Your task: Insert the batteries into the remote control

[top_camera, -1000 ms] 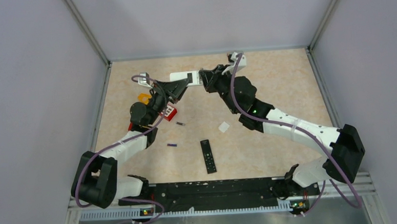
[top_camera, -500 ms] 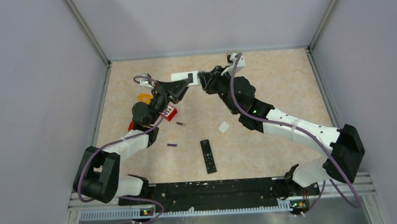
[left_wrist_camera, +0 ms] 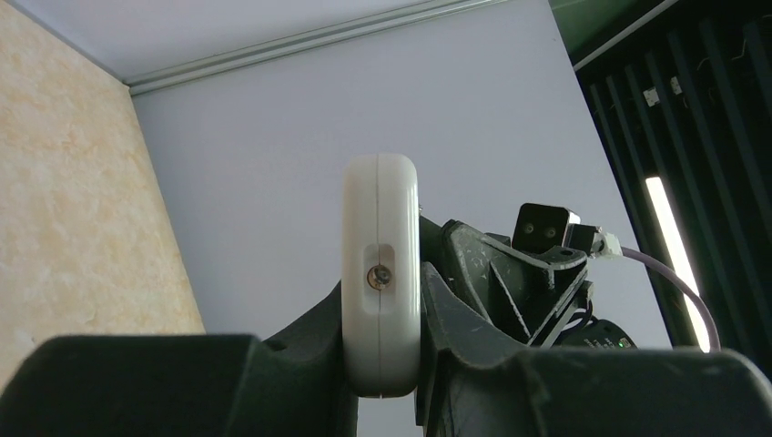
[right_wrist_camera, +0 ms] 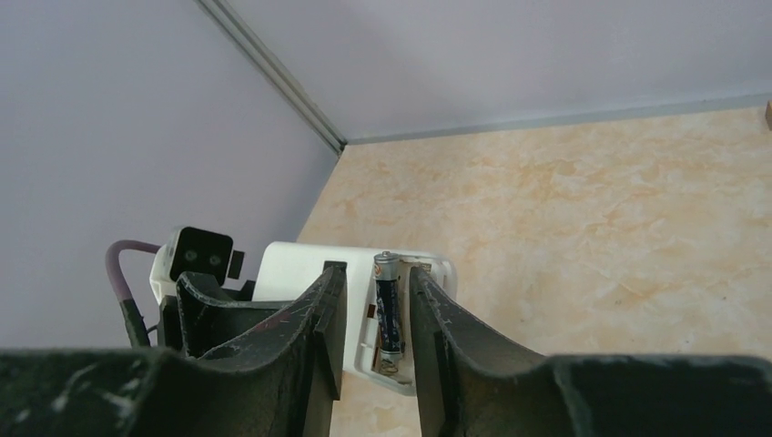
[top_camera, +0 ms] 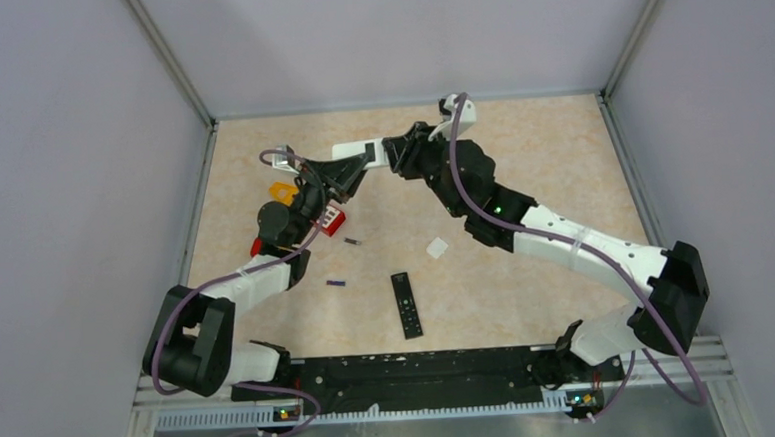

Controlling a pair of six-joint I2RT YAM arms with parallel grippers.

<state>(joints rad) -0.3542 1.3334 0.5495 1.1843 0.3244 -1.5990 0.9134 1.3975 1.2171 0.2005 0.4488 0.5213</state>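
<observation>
My left gripper (top_camera: 349, 170) is shut on a white remote (top_camera: 356, 151) and holds it above the table at the back; in the left wrist view the remote's end (left_wrist_camera: 380, 218) stands pinched between the jaws (left_wrist_camera: 380, 305). My right gripper (top_camera: 396, 156) is at the remote's right end, open. In the right wrist view its fingers (right_wrist_camera: 378, 273) straddle the open compartment, where one dark blue battery (right_wrist_camera: 389, 309) lies on the remote (right_wrist_camera: 291, 269). Two more batteries lie on the table, one (top_camera: 353, 241) ahead of the left arm and one (top_camera: 336, 282) nearer.
A black remote (top_camera: 405, 305) lies near the front middle. A small white piece (top_camera: 437, 247) lies to its upper right. A red object (top_camera: 331, 218) and an orange one (top_camera: 281, 192) sit under the left arm. Grey walls enclose the table.
My right gripper has shifted slightly left along the white remote. The left gripper still holds the remote in about the same place.
</observation>
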